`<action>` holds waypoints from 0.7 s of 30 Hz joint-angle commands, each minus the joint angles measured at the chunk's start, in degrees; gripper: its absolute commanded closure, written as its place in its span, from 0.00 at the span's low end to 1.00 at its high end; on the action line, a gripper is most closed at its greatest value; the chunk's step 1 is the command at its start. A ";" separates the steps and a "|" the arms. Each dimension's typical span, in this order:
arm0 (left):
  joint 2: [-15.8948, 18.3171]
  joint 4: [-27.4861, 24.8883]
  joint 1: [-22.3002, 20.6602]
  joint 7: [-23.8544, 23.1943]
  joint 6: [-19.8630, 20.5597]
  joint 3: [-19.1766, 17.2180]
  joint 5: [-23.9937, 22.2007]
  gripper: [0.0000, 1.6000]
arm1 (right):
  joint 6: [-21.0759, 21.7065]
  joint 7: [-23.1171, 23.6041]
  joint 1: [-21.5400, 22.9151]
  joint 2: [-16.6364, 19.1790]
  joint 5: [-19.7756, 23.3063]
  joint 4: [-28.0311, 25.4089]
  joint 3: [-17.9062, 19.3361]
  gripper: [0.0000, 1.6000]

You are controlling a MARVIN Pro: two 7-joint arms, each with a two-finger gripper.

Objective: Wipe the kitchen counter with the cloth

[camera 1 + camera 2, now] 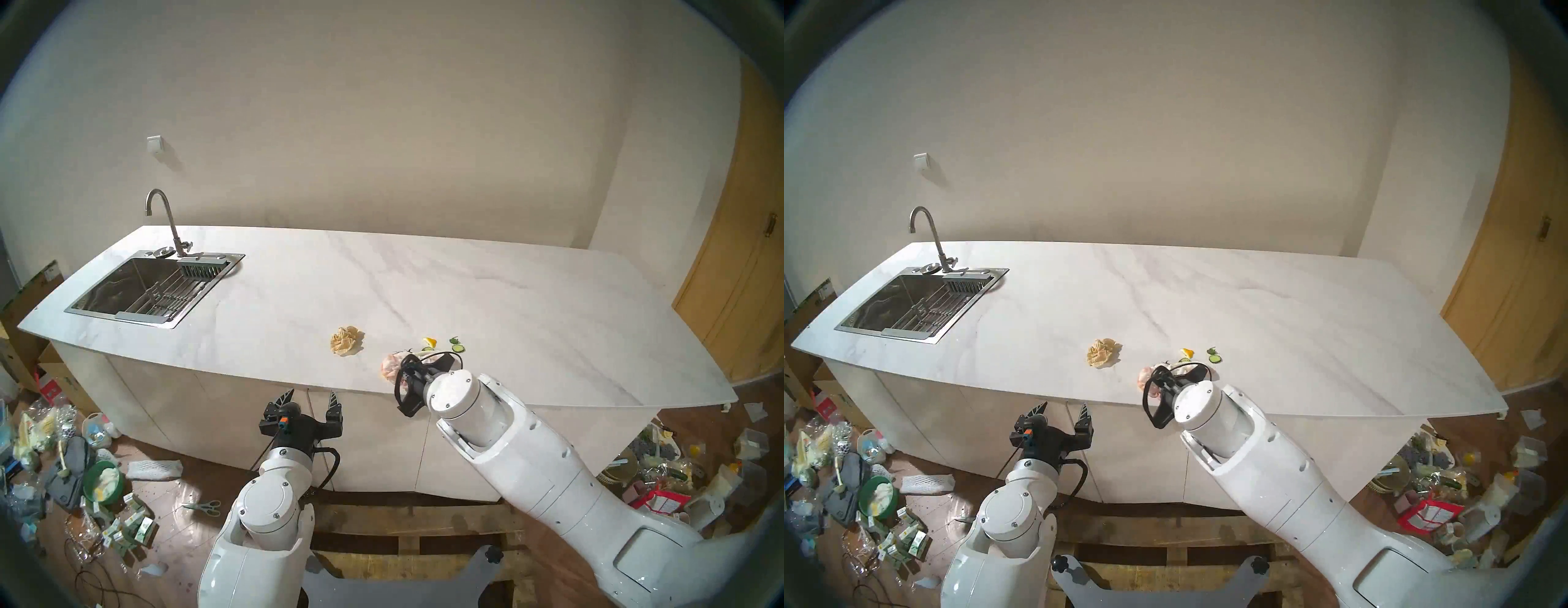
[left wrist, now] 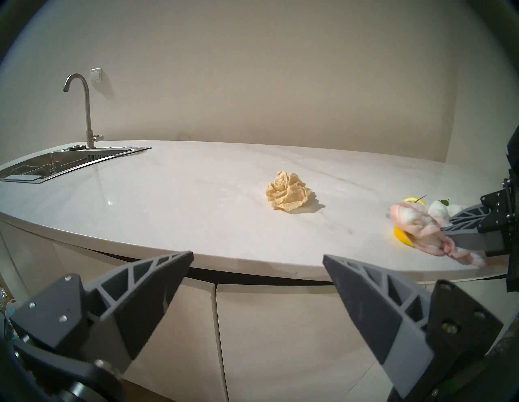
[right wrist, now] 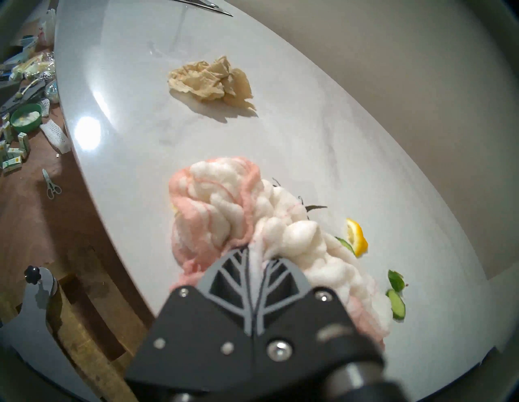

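The cloth [image 3: 238, 213], a bunched white terry towel with pink edging, lies on the white marble-look kitchen counter [image 1: 466, 288] close to its front edge, right of centre. My right gripper [image 3: 254, 249] is shut on the cloth's near side, pinching a fold between its grey fingers. From the left wrist view the cloth [image 2: 418, 224] rests on the slab with a lemon piece [image 2: 401, 237] under its edge. My left gripper [image 1: 312, 397] is open and holds nothing, slightly above and in front of the counter edge, facing over the counter.
A crumpled tan paper wad [image 1: 347, 339] sits left of the cloth. A lemon wedge [image 3: 355, 235] and cucumber slices [image 3: 397, 306] lie just beyond and right of it. The steel sink [image 1: 140, 288] with faucet [image 1: 165, 220] is far left. Litter covers the floor on both sides.
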 commanded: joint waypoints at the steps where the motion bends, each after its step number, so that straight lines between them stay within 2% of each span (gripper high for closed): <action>1: 0.02 -1.39 -0.46 -0.19 -0.40 0.14 -0.04 0.00 | 0.31 -1.46 3.74 -6.62 3.01 4.11 -5.80 1.00; 5: 0.08 -1.31 -0.40 -0.13 -0.40 -0.02 -0.05 0.00 | -0.20 -2.34 6.12 -8.06 3.70 5.27 -8.37 1.00; 11: 0.01 -1.33 -0.49 -0.17 -0.40 0.13 -0.03 0.00 | -0.47 -4.04 10.27 -11.03 5.22 8.98 -10.28 1.00; 12: 0.02 -1.40 -0.46 -0.19 -0.41 0.13 -0.04 0.00 | -0.29 -4.56 10.90 -12.58 5.44 10.80 -9.56 1.00; 13: 0.03 -1.46 -0.43 -0.21 -0.42 0.13 -0.05 0.00 | -0.61 -4.57 11.82 -11.54 6.52 10.88 -10.04 1.00; 14: 0.05 -1.54 -0.39 -0.24 -0.42 0.14 -0.07 0.00 | -0.32 -5.51 12.26 -13.50 6.36 13.12 -8.72 1.00; 15: 0.06 -1.61 -0.35 -0.26 -0.42 0.15 -0.08 0.00 | -0.56 -5.83 13.01 -12.82 7.08 13.50 -8.90 1.00; 18: 0.12 -1.80 -0.24 -0.33 -0.39 0.16 -0.14 0.00 | -0.47 -7.53 13.00 -14.81 6.32 17.02 -5.43 1.00; 21: 0.14 -1.87 -0.20 -0.36 -0.36 0.16 -0.16 0.00 | -0.80 -8.19 12.62 -13.08 7.09 16.46 -3.52 1.00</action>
